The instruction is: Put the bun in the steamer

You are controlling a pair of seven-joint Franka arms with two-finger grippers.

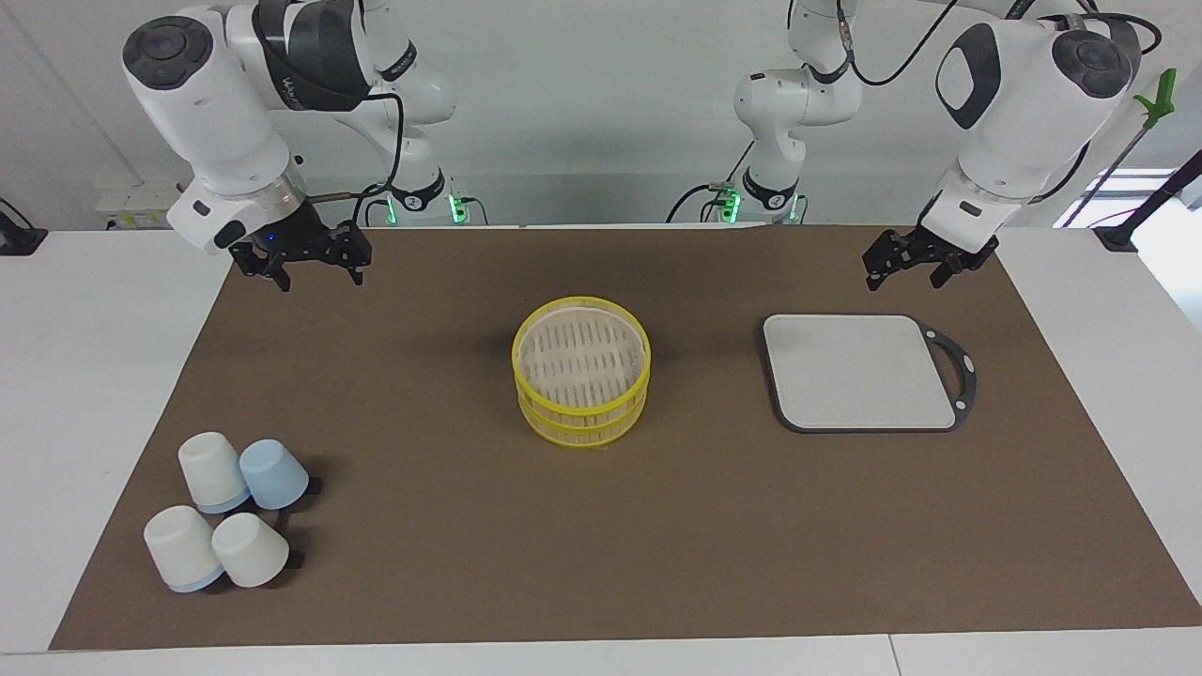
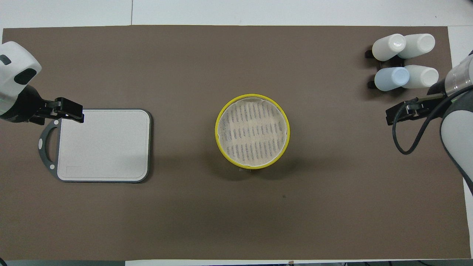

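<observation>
The steamer (image 1: 582,419) is a round yellow-rimmed basket of two stacked tiers in the middle of the brown mat; it also shows in the overhead view (image 2: 217,131). Its pale slatted floor is bare. No bun shows in either view. My left gripper (image 1: 904,275) hangs open and empty over the mat's edge beside the cutting board's handle end; in the overhead view the left gripper (image 2: 70,111) covers the board's corner. My right gripper (image 1: 319,275) hangs open and empty over the mat at the right arm's end; the overhead view shows the right gripper (image 2: 404,111) too.
A grey cutting board (image 1: 859,371) with a black rim lies toward the left arm's end (image 2: 103,144). Several white and pale-blue cups (image 1: 230,512) stand upside down at the right arm's end, farther from the robots than the steamer (image 2: 404,61).
</observation>
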